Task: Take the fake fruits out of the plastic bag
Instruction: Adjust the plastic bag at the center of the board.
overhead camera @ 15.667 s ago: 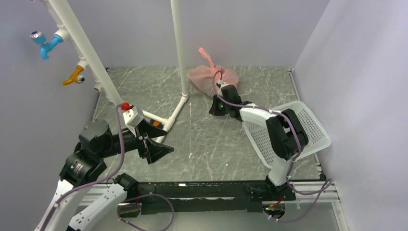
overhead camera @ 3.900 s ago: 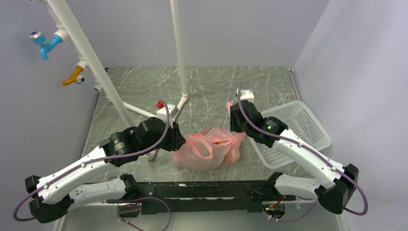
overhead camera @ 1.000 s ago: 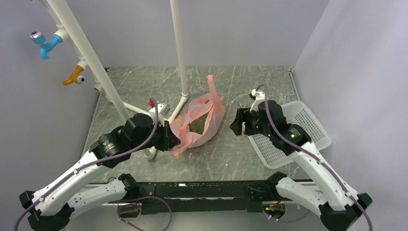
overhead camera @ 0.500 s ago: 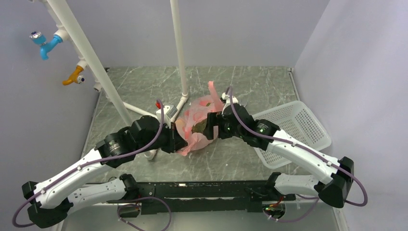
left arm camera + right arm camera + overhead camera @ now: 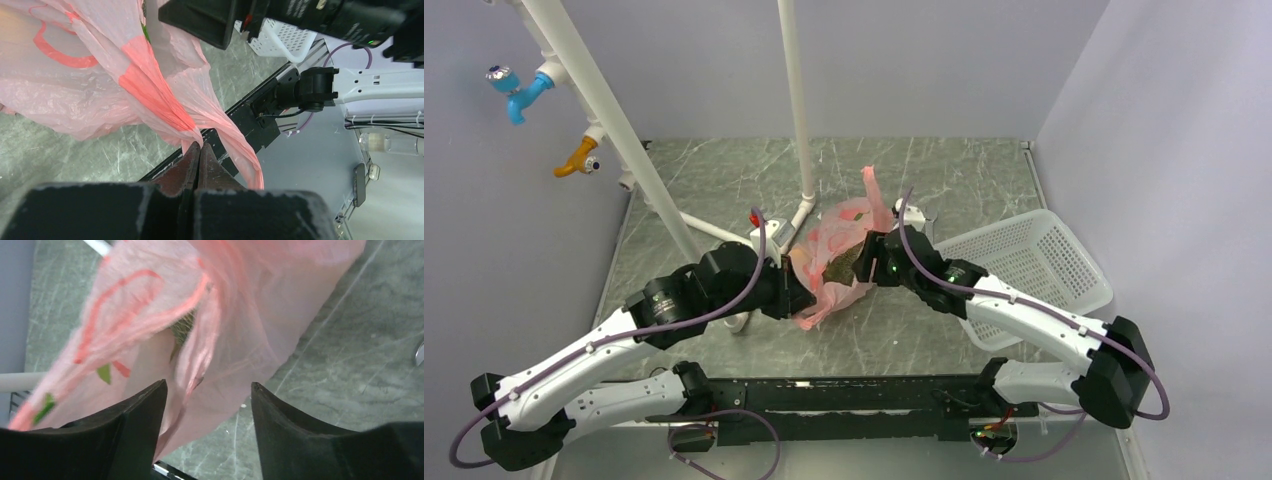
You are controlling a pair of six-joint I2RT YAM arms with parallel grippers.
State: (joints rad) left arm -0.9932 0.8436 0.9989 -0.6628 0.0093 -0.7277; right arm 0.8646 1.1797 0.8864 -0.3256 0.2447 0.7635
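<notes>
- Left gripper: matte black jaws pressed together, pinching a twisted, pleated strip of the plastic bag at their tips.
- Right gripper: wedge-shaped black jaws stand apart; a limp fold of bag film hangs between them, unclamped.
- Plastic bag: thin, crinkled, translucent pink film, bulging just ahead of both grippers.
- Melon: round, grey-green and netted, inside the bag beyond the right fingertips.

The grey-green marbled worktop carries a white plastic mesh basket at the frame's right and a white pipe frame at upper centre. Whether the thin pink plastic bag touches it is unclear.
</notes>
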